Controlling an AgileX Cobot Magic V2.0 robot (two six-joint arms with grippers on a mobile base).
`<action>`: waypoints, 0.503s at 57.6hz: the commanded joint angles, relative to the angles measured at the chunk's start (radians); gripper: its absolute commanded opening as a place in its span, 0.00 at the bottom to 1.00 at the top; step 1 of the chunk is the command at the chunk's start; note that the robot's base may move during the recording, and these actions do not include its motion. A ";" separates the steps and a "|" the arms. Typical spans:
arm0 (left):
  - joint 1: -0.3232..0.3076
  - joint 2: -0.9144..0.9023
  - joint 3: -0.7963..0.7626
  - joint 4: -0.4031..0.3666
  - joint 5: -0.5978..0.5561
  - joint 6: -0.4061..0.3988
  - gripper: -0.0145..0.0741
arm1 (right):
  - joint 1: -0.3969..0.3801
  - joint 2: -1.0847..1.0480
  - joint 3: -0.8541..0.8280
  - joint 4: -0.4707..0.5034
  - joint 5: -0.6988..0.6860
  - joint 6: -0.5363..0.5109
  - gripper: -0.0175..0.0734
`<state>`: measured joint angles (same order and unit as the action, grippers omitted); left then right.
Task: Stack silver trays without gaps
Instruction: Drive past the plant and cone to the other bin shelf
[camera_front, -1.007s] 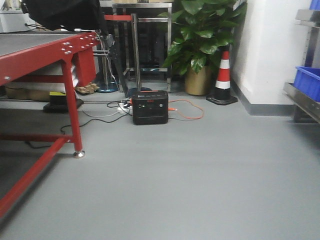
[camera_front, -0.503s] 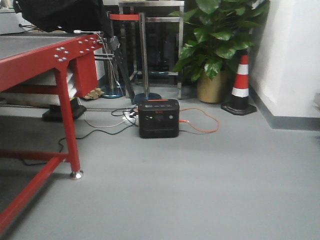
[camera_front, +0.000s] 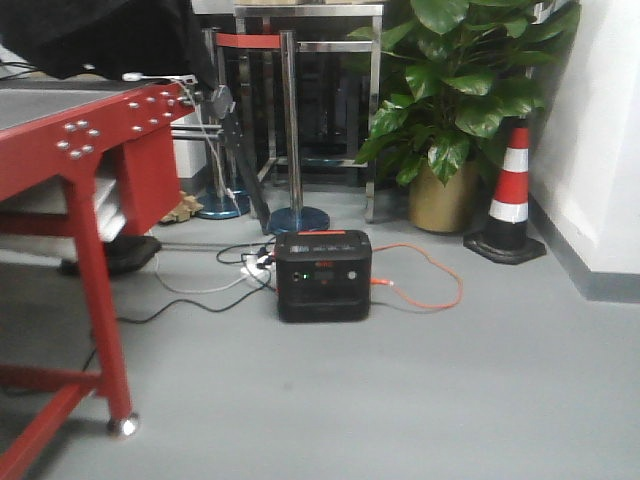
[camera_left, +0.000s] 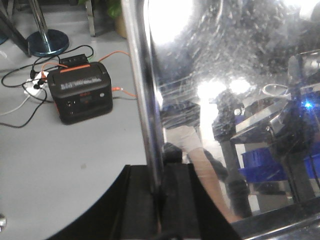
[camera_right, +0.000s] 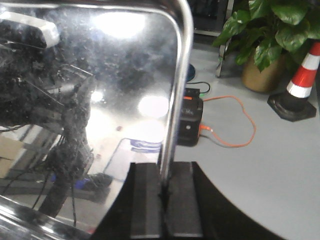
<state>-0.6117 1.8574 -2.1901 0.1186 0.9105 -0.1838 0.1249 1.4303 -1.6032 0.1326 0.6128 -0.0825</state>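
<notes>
Now | left gripper (camera_left: 160, 175) clamped tight on rim of silver tray (camera_left: 240, 100), tray held above the floor (camera_front: 450, 400) | right gripper (camera_right: 165, 172) likewise pinched on silver tray (camera_right: 100, 90) rim | black power station (camera_front: 322, 276) on floor | red table (camera_front: 60, 140) at left

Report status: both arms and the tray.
Left gripper shut on silver tray rim. Right gripper shut on tray rim too. Black power station on floor ahead.

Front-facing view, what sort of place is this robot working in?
Likely an indoor workshop or test lab: a red steel-framed table, a black portable power station with cables on the grey floor, and a traffic cone by the wall.
</notes>
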 joint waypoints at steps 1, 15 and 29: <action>-0.010 -0.007 -0.007 -0.017 -0.040 0.015 0.14 | 0.008 -0.016 -0.013 0.019 -0.047 -0.014 0.10; -0.008 -0.006 -0.007 -0.017 -0.040 0.015 0.14 | 0.008 -0.016 -0.013 0.019 -0.047 -0.014 0.10; -0.008 -0.006 -0.007 -0.017 -0.040 0.015 0.14 | 0.008 -0.016 -0.013 0.019 -0.049 -0.014 0.10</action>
<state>-0.6117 1.8574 -2.1901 0.1186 0.9086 -0.1838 0.1249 1.4303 -1.6032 0.1326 0.6128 -0.0825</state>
